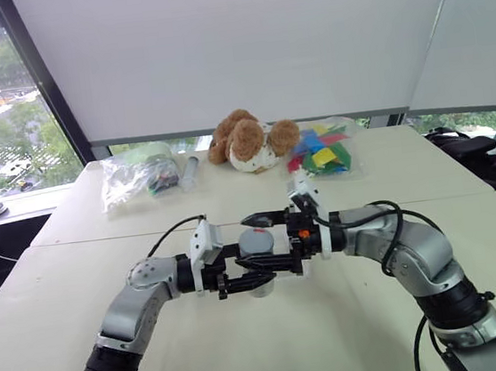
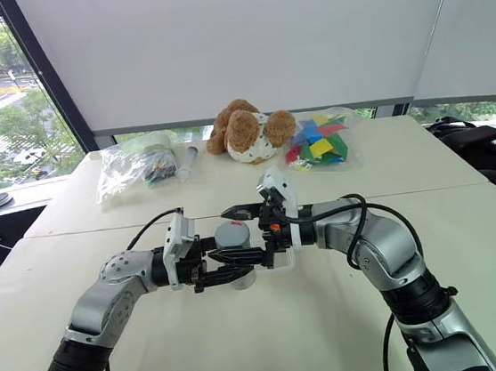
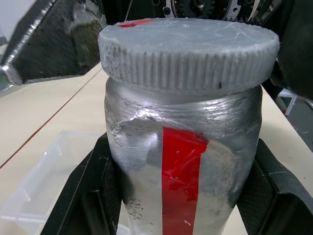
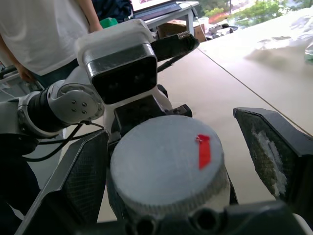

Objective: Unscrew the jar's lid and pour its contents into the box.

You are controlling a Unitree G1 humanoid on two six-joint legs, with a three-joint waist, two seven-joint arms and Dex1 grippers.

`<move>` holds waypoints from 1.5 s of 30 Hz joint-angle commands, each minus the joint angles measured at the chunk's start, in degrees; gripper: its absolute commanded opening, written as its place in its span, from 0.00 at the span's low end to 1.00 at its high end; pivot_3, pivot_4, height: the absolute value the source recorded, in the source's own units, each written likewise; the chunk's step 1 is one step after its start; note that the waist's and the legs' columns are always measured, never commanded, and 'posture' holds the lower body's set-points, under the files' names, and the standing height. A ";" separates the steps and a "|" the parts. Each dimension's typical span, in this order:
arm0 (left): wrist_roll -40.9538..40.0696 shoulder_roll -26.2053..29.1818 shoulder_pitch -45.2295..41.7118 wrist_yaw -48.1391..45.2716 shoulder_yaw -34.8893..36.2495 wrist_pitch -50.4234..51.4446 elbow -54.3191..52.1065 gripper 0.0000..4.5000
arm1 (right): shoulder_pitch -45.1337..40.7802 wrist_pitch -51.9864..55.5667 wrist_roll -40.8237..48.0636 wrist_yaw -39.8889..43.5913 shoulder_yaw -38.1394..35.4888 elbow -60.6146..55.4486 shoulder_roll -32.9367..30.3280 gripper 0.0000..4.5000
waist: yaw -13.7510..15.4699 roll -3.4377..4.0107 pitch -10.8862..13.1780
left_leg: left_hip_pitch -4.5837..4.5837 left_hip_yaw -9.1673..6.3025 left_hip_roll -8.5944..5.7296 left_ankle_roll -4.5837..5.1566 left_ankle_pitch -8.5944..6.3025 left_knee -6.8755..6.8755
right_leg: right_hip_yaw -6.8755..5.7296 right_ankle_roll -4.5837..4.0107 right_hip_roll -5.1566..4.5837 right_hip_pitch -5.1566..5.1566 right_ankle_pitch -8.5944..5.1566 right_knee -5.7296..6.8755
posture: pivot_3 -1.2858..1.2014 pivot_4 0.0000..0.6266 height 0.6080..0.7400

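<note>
The silvery jar (image 3: 146,161) with a red stripe on its label is held upright above the table, and my left gripper (image 1: 252,280) is shut on its body from the left. Its ribbed light-grey lid (image 4: 161,171), marked with a small red patch, sits on top. My right gripper (image 4: 176,166) comes in from the right and is open, one finger on each side of the lid with gaps between. The clear box (image 3: 39,181) lies on the table below the jar. The contents are hidden inside the jar.
At the table's far side lie a brown teddy bear (image 1: 247,141), a bag of coloured pieces (image 1: 320,150), a clear bag (image 1: 139,173) and a clear tube (image 1: 189,170). A person in a white shirt (image 4: 44,34) stands to the left of the table.
</note>
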 commanded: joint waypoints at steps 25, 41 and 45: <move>-0.23 0.34 -0.38 -0.46 0.73 -0.89 -1.81 0.53 | 6.36 1.54 5.28 3.23 -10.51 0.64 -9.23 0.98 | 0.10 0.00 0.00 | -0.01 0.01 0.00 0.00 0.00 0.01 | 0.00 0.00 0.00 0.02 0.00 -0.01 | 0.52 0.24 1.00; -0.17 0.06 -0.56 -0.60 0.51 -0.73 -1.59 0.53 | 0.50 4.21 5.75 -4.19 -3.49 -5.98 -1.13 0.98 | -0.04 0.00 0.00 | 0.03 0.00 0.06 0.00 0.00 0.01 | 0.02 0.00 0.08 0.01 0.00 0.00 | 0.52 0.24 1.00; -0.14 -0.05 -0.70 -0.75 0.29 -0.71 -1.52 0.53 | -2.11 2.47 1.92 -5.29 -0.16 -3.02 1.32 0.98 | 0.12 0.00 0.00 | 0.00 -0.01 0.00 0.00 0.00 0.01 | 0.01 0.00 0.00 0.01 0.00 -0.02 | 0.52 0.24 1.00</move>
